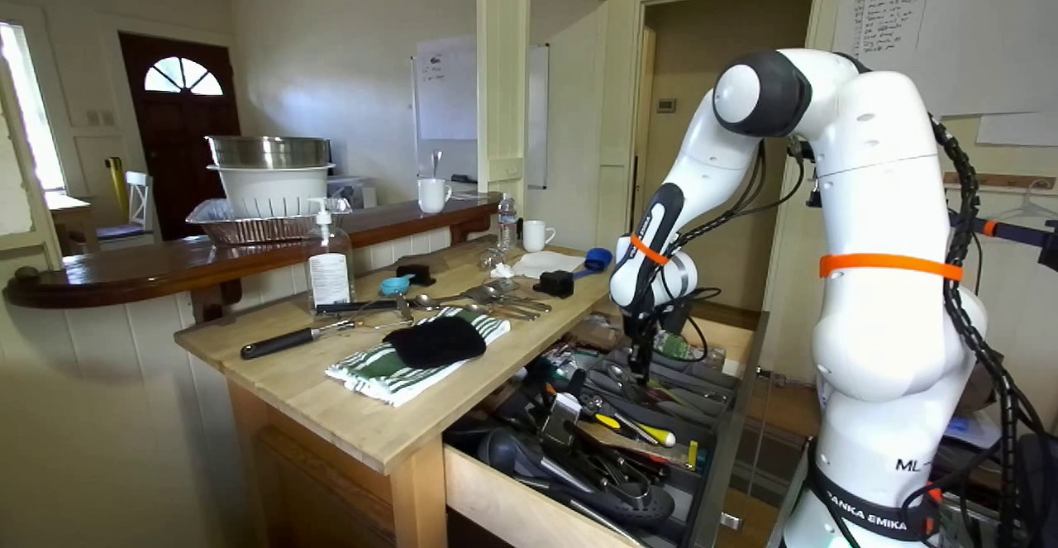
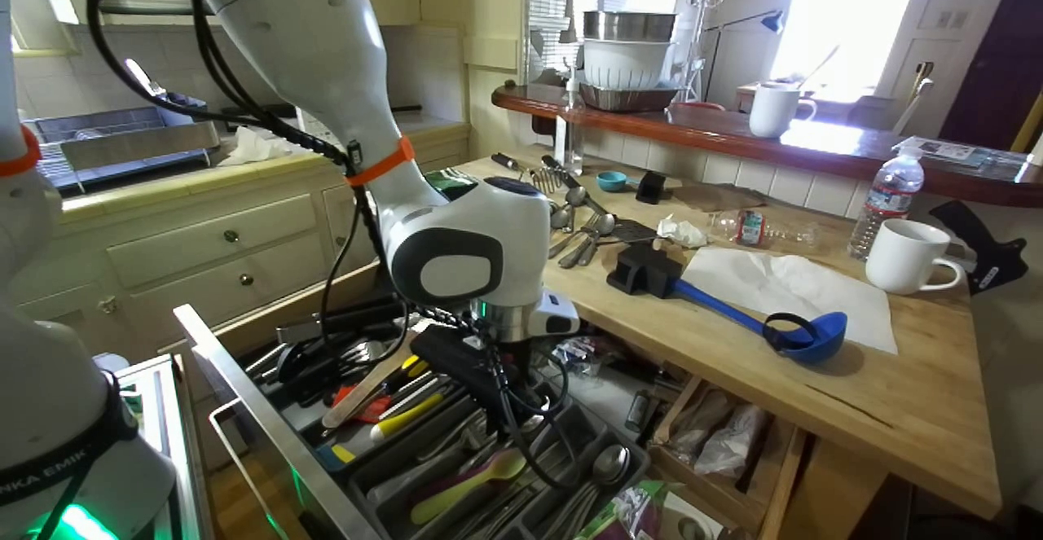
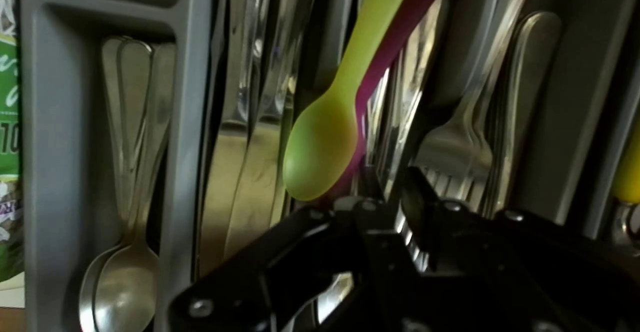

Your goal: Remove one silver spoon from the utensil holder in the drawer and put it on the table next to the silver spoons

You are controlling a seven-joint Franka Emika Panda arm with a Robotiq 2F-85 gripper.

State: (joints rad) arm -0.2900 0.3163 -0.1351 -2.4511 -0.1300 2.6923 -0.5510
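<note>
Spoons point(image 3: 127, 287), two silver bowls showing, in left compartment of utensil holder point(image 3: 192, 96), wrist view; holder inside drawer point(image 1: 529, 502). One yellow-green spoon point(image 3: 320, 146) farther right. Gripper point(image 3: 392, 189) at holder, jaws close together; cannot tell whether pinching. Table point(image 2: 921, 410): at least two silver spoons point(image 2: 605, 224), one white mug point(image 2: 904, 256).
</note>
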